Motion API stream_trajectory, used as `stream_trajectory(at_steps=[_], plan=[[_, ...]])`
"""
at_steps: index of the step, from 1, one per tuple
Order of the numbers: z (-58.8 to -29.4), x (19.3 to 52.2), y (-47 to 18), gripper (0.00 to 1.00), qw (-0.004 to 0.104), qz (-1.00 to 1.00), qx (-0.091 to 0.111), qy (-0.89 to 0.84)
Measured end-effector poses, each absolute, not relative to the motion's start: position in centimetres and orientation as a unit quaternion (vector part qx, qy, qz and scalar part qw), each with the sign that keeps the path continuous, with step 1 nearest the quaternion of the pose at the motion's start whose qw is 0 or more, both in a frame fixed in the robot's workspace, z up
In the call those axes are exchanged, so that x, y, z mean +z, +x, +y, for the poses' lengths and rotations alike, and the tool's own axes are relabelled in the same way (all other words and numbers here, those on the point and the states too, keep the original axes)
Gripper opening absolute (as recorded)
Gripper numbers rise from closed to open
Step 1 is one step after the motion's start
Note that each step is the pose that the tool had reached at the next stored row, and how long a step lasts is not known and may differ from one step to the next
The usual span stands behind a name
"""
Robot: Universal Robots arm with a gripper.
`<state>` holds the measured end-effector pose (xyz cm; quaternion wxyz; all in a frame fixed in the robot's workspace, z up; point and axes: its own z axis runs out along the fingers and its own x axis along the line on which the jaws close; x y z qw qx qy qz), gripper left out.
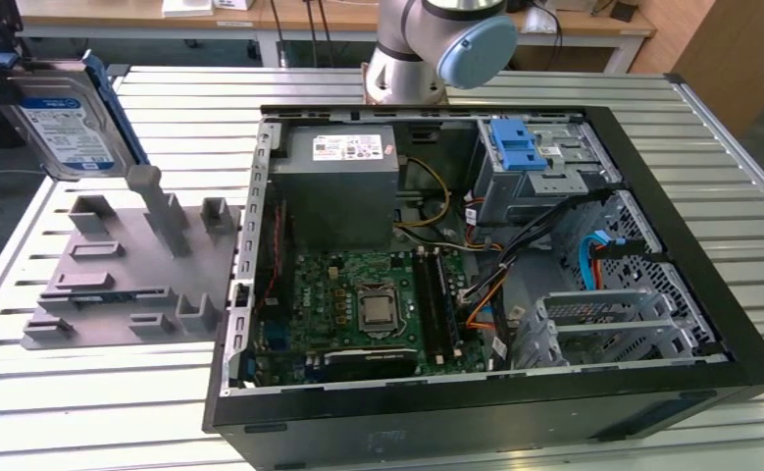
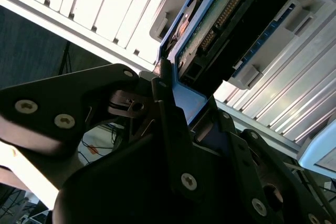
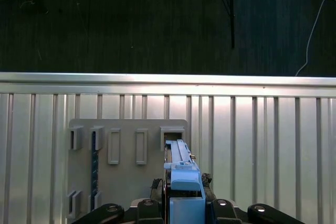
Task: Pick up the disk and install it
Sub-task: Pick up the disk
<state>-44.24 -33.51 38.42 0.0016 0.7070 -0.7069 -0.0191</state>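
The disk [image 1: 68,123], silver with a blue-and-white label and blue side rails, hangs on edge in the air at the exterior view's upper left, above the grey fixture plate [image 1: 107,285]. My gripper [image 1: 0,69] is shut on its upper end. In the first wrist view the disk [image 3: 181,174] appears edge-on between the black fingers of the gripper [image 3: 181,205], over the fixture plate [image 3: 126,182]. The second wrist view has the disk's green circuit-board underside [image 2: 220,19] and blue rail clamped in the gripper [image 2: 178,108].
An open black computer case [image 1: 643,412] lies on the slatted metal table [image 1: 80,412], to the exterior view's right of the fixture. Inside it are a grey drive bay with a blue latch [image 1: 519,152], a power-supply box [image 1: 342,162] and a motherboard [image 1: 369,304]. The arm's base [image 1: 434,39] stands behind the case.
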Motion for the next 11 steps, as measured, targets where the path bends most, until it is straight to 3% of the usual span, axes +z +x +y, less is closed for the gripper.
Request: stream_trajectory(at_steps=[11], plan=[[-33.51,38.88,-44.24,0.36,0.002,-0.707,-0.019,0.707]])
